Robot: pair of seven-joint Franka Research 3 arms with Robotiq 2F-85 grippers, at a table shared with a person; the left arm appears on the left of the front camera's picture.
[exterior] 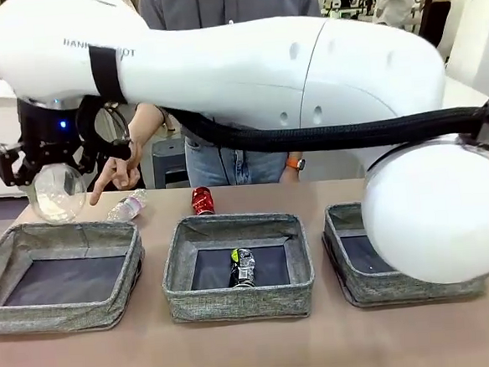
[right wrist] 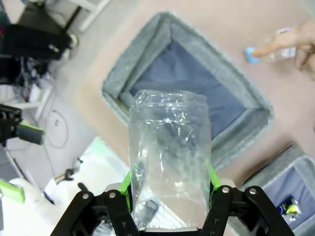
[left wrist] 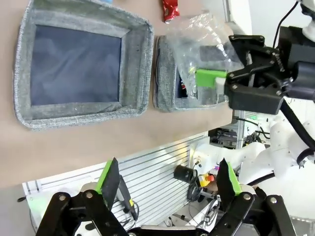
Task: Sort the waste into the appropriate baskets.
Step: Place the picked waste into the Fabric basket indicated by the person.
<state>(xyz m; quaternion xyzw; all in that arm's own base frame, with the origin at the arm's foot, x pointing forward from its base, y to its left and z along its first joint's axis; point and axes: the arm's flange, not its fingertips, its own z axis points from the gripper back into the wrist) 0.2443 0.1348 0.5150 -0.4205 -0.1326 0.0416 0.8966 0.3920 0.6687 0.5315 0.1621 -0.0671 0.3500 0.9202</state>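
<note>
Below the right gripper (exterior: 51,159), front view: a clear bottle (exterior: 57,193) is held between the closed fingers. Its long axis is about level, with a round end turned toward the camera. Under it lies the far rim of the left basket (exterior: 30,240), whose dark bottom is in full view. Just beside the gripper, a person's hand (exterior: 119,167) is pointed down at a small bottle (exterior: 129,207) laid on its side on the table (exterior: 256,351). Farther along, a red can (exterior: 202,201) is stood behind the middle basket (exterior: 240,305), and a dark can (exterior: 244,267) is laid lengthwise in that basket. The right basket (exterior: 353,289) is partly hidden by the arm.

Left wrist view: the left gripper (left wrist: 169,179) is spread wide, with nothing between its pads. Ahead of it, the right gripper is seen clamped on the clear bottle, in front of the middle basket.

Right wrist view: the clear bottle lies crosswise between the fingers, over the left basket. Beyond that basket, the small bottle's blue cap is met by the person's fingertip.
</note>
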